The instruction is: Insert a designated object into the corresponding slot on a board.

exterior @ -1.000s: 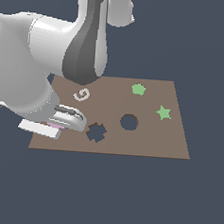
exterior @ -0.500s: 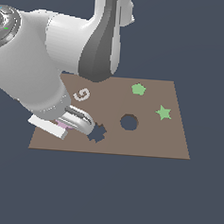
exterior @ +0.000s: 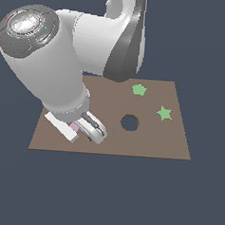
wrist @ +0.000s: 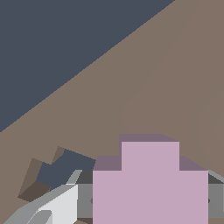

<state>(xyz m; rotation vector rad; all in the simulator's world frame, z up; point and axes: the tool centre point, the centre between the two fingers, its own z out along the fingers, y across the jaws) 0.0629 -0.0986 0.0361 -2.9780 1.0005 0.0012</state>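
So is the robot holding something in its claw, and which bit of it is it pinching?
Yes. The gripper holds the pink piece, with a finger pressed against each of its opposite side edges. It hangs just above the board, near the jagged slot.

1. Exterior view: high and in front, tilted down, takes in the whole board (exterior: pixel 174 138).
2. Wrist view: very close and low, skimming the board (wrist: pixel 175 78).
3. Shared: the pink piece (exterior: pixel 75 127) (wrist: pixel 148 183) and the board around it.
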